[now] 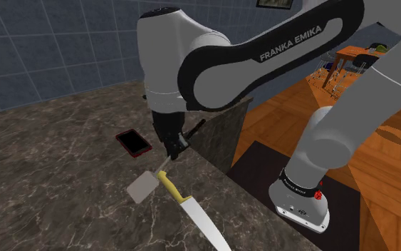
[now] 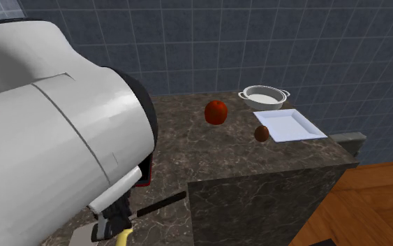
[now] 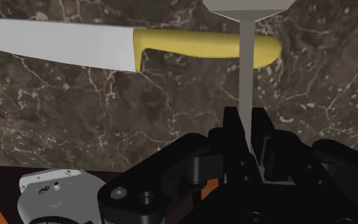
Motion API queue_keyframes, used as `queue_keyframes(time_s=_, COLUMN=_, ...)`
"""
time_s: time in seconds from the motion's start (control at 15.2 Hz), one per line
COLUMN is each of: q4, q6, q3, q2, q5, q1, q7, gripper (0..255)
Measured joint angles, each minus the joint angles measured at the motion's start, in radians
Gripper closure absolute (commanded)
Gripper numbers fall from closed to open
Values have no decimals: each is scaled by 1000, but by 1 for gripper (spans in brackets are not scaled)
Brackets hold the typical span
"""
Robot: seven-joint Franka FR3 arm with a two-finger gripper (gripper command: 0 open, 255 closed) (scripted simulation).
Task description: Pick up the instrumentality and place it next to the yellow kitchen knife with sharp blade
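Closest to us in the wrist view sits the black gripper (image 3: 246, 124), its fingers (image 3: 231, 127) clamped on the thin grey shaft of the spatula (image 3: 245, 83), w/ no gap btw them and the shaft. Beyond the fingertips that shaft crosses in front of the yellow handle of the kitchen knife (image 3: 190, 46), whose pale blade runs off sideways over the dark marbled countertop (image 3: 75, 121). The spatula's flat head lies just past the handle. In the shoulder view we see the arm (image 1: 263, 50) rise from its base at approx 4 o'clock. Its upper link, lettered FRANKA EMIKA, sweeps across toward 10 o'clock, then the wrist drops so the gripper points down at the counter, near the counter's edge. The spatula hangs tilted: flat head at 7 o'clock of the gripper, black grip poking out at 1 o'clock. The knife's handle end is just beside the head, at its 3 o'clock, and the blade runs on toward 5 o'clock. We cannot tell whether the head touches the counter or the knife. A red-rimmed black slab (image 1: 133, 142) lies at 9 o'clock of the gripper, apart from it. In the second exterior view, a red fruit (image 2: 216, 112), a white bowl (image 2: 263, 96), a square white plate (image 2: 289, 124) and a small brown ball (image 2: 262, 133) sit on the counter twd 1 o'clock, well apart from the gripper.
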Motion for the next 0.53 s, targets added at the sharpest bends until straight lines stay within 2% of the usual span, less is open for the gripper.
queue_keyframes(time_s=0.53, q4=9, q6=-17, q3=127, q2=-27, q5=61, q1=87, q7=180, gripper=255)
